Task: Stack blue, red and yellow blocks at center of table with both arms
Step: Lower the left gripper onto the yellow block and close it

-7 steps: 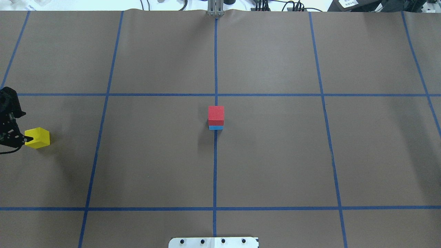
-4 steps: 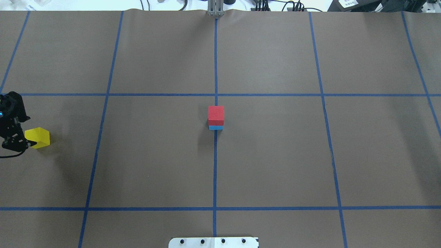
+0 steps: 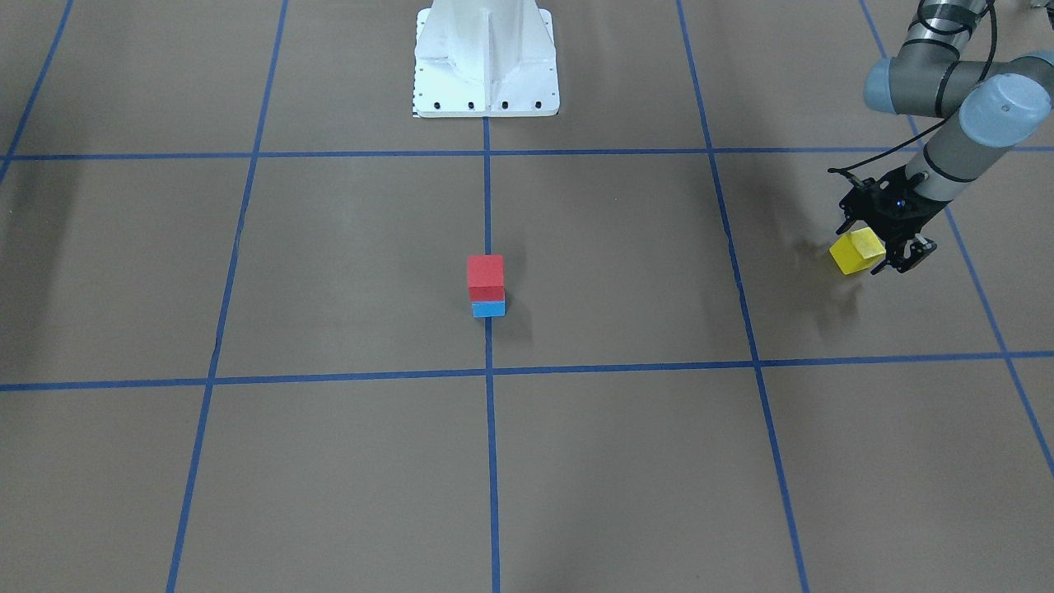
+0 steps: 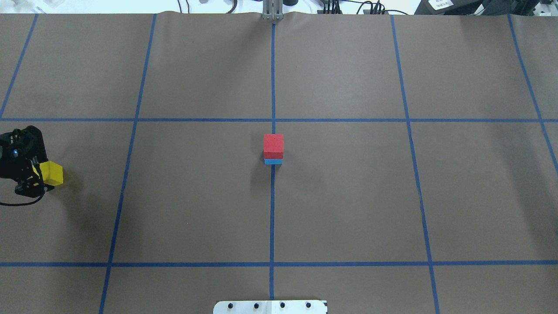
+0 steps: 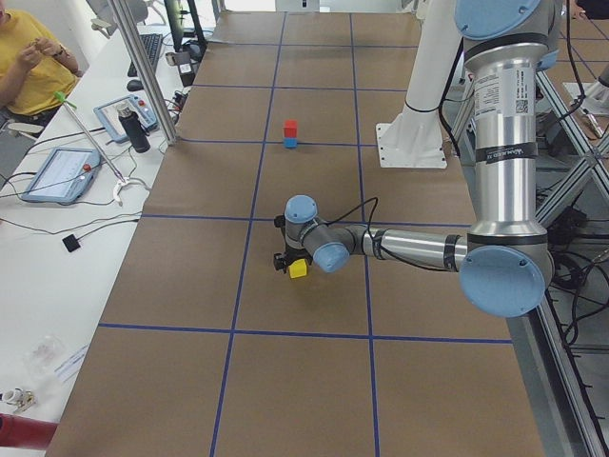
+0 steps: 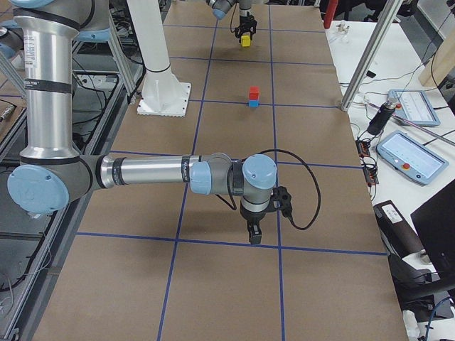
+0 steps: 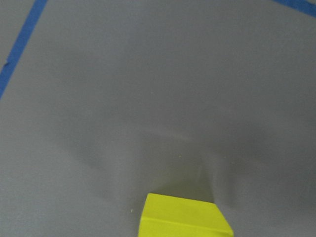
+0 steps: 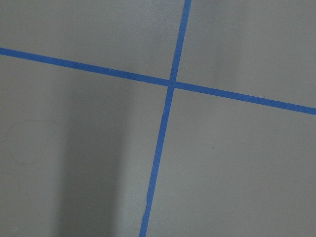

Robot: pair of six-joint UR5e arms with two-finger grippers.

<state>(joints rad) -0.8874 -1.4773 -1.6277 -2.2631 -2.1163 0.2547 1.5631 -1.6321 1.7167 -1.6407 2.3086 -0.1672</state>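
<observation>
Straddling yellow block [image 4: 53, 173] with left gripper [image 3: 874, 245], pinched or gapped can't tell, far out at 9 o'clock from red block [image 4: 273, 144] on blue block [image 4: 273, 161] at bench [image 4: 348, 196] centre, likely for the last lift, with right gripper [image 6: 254, 233] off at 3 o'clock, clear of the stack, spread or pressed can't tell.
</observation>
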